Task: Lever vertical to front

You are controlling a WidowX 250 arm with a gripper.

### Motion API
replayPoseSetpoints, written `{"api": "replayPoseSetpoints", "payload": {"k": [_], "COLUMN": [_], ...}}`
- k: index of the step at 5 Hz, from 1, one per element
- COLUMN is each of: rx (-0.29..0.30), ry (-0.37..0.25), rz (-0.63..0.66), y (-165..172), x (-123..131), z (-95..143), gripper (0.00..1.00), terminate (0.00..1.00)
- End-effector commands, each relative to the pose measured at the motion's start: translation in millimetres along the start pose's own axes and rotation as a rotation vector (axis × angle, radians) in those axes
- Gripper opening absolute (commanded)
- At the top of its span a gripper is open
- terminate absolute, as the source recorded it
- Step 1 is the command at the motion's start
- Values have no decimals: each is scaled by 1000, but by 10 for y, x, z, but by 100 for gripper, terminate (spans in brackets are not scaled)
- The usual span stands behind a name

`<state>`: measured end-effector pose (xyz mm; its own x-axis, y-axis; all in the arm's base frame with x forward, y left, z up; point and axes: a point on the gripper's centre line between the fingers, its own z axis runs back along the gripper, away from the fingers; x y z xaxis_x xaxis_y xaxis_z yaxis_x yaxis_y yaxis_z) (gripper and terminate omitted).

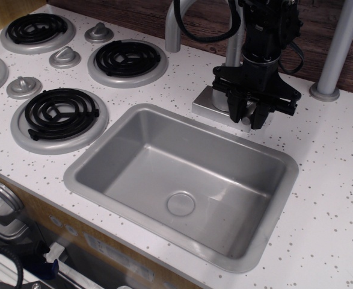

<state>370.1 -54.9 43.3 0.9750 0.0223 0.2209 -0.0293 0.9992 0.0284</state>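
Counter: white with dark speckles, spanning the whole view.
Back wall: dark wood-grain panel behind the counter.
Sink: grey rectangular basin set into the counter, round drain in its floor.
Burners: black coils in grey rings at left, round grey knobs between them.
Post: grey pole standing at right rear.
Cabinet front: light wood below the counter edge.

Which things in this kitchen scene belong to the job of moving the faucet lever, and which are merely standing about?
Part of the job:
- lever, only its tip showing between the jaws
- gripper, directly over the faucet
- faucet base

Just there:
- sink
- stove burners
- stove knobs
- curved spout
- grey pole
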Motion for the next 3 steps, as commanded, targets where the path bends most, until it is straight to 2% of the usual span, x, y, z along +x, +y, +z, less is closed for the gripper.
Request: {"api": "replayPoseSetpoints", "payload": {"k": [1, 2, 3], "rx": [2, 37, 85], "ry": [-15, 0, 15], "rz": [18, 25, 24], "y": [61, 46, 41], "x": [70, 42, 9], "z": [69, 182, 327], "gripper": [0, 100, 100], "terminate": [0, 0, 100]}}
